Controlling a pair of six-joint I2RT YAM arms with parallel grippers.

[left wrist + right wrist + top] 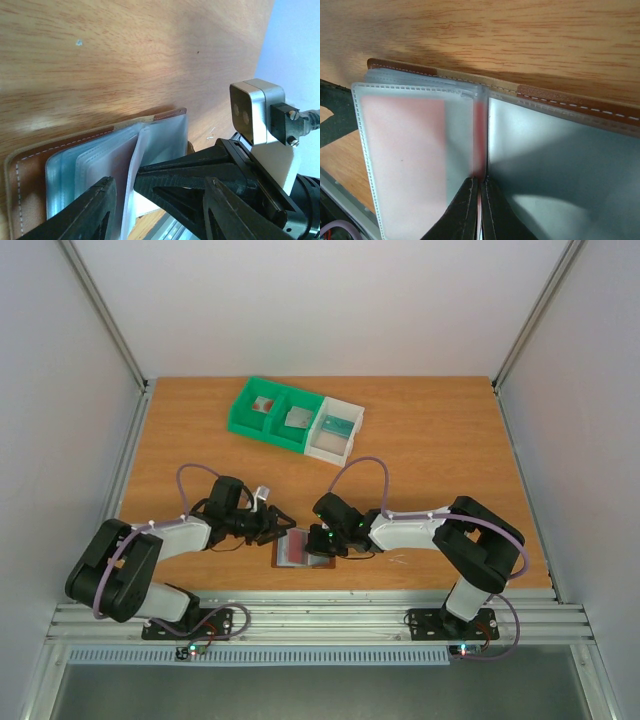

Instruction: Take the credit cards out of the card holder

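The brown card holder (303,548) lies open on the table near the front edge, its frosted sleeves fanned out (75,165). My right gripper (318,540) is shut on the thin edge of a clear sleeve leaf that stands upright. A pink card (405,150) shows through the left sleeve. The brown cover (580,102) runs along the far side. My left gripper (283,527) is open at the holder's left edge, its fingers (100,205) straddling the sleeves and the right gripper's fingers (200,175). It holds nothing.
A green bin (270,412) and a white bin (335,428) stand joined at the back of the table, each compartment holding a card. The table's front edge and the aluminium rail (320,615) lie just in front of the holder.
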